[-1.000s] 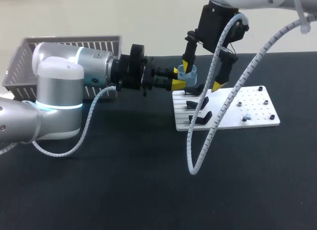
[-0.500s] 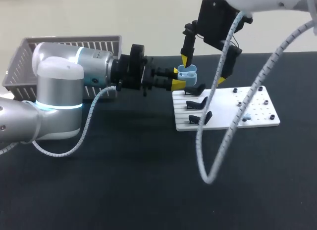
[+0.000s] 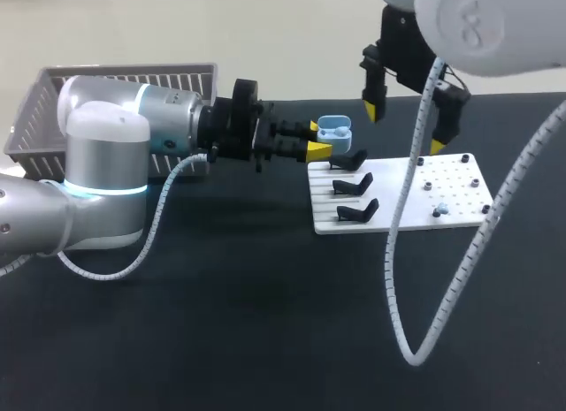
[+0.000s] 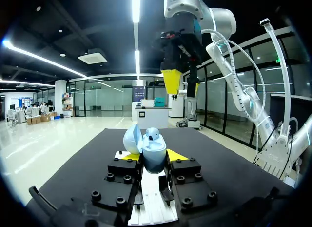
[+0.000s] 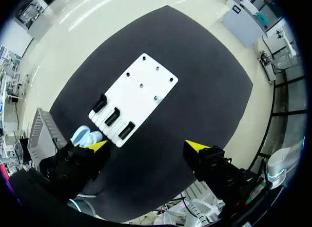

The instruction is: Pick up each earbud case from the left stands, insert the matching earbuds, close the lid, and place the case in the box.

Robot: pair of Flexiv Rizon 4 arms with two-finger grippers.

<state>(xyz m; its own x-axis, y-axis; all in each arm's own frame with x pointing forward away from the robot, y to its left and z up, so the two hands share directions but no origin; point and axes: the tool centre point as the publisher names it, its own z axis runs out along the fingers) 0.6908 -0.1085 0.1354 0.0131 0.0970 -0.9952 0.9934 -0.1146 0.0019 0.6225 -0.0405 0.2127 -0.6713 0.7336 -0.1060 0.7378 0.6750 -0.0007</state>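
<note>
A light blue earbud case with its lid up is held over the back left corner of the white board, and my left gripper is shut on it from the left. In the left wrist view the case sits between the yellow tips of the left gripper, with a rounded earbud showing in its top. My right gripper hangs open and empty, above and right of the case. One small blue earbud lies on the board. From high up, the right gripper looks down on the board and the case.
Three black stands line the board's left edge, all bare. A grey basket stands at the back left behind my left arm. The right arm's white cable loops low over the table in front of the board.
My right gripper has lifted away from the case and moved to the right, staying open. The left gripper has held still with the case.
</note>
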